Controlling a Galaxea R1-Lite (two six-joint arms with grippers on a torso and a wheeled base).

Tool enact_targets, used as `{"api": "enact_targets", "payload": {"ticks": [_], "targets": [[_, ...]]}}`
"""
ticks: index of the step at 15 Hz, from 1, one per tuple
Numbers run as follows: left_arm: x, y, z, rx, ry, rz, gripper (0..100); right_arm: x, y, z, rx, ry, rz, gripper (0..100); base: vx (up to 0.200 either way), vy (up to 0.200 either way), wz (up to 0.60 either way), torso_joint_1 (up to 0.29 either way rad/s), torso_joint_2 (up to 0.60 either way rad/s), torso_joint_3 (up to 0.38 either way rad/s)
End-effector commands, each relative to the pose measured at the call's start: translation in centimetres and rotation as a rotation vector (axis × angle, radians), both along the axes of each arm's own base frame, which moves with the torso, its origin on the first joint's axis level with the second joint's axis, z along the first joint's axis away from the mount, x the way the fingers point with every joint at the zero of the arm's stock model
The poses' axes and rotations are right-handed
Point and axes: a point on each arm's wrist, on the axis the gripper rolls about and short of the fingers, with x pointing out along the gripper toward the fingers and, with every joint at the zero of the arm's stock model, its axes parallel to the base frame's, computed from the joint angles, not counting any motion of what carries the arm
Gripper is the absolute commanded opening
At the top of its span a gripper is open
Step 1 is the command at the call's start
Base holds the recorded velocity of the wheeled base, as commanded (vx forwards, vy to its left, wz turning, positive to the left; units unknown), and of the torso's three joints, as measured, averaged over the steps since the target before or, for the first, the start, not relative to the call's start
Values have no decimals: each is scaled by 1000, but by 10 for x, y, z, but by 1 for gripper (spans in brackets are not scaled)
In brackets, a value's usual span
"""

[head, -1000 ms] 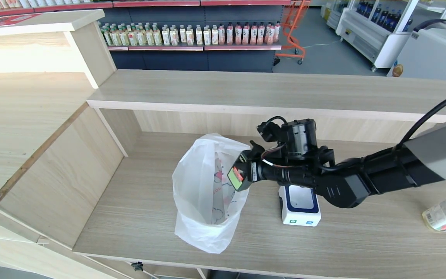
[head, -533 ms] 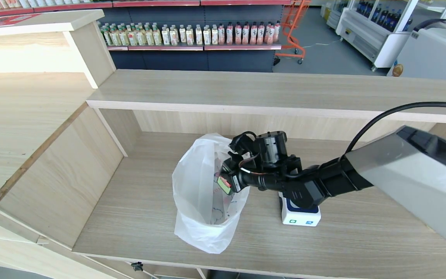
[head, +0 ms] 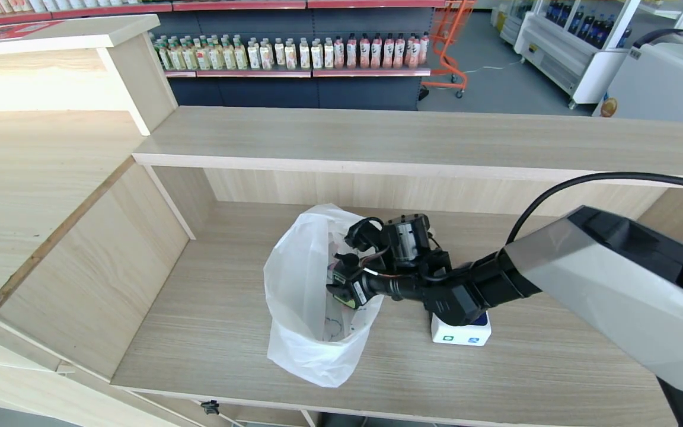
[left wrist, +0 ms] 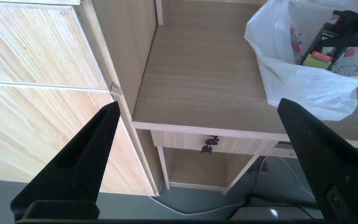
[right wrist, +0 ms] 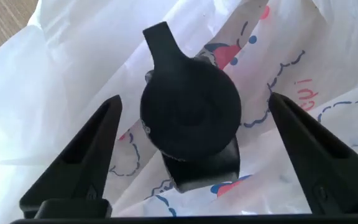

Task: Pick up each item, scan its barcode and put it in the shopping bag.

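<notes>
The right gripper (head: pixel 337 289) is hanging in the mouth of the shopping bag (head: pixel 300 344), its fingers (right wrist: pixel 82 162) standing wide apart. The item (right wrist: pixel 190 118) is sitting between them inside the bag, touching neither finger: a small dark container with a smooth round black cap. The bag is showing thin, crinkled white plastic, printed inside. The left gripper (left wrist: pixel 197 106) is hovering off the wood-grain counter (head: pixel 495 379), fingers likewise spread.

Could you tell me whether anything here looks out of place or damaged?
Nothing stands out: the shopping bag stands open on the counter, the scanner sits flat beside it, nothing spilled.
</notes>
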Motion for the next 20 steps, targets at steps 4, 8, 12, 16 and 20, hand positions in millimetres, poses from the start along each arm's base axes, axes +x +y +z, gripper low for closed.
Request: {"api": "enact_targets", "payload": {"ticks": [4, 8, 12, 16, 20], "targets": [[0, 0, 0, -1, 0, 0, 100, -13, -9, 46, 270, 173, -130, 100, 0, 0, 0, 0, 0, 0], [0, 0, 0, -1, 0, 0, 100, -57, -56, 91, 434, 301, -234, 100, 0, 0, 0, 0, 0, 0], [0, 0, 0, -1, 0, 0, 100, -135, -141, 139, 294, 217, -299, 100, 0, 0, 0, 0, 0, 0], [0, 0, 0, -1, 0, 2, 100, -194, -208, 147, 68, -11, -535, 100, 0, 0, 0, 0, 0, 0], [0, 0, 0, -1, 0, 0, 100, -204, -215, 149, 86, -29, -560, 100, 0, 0, 0, 0, 0, 0]]}}
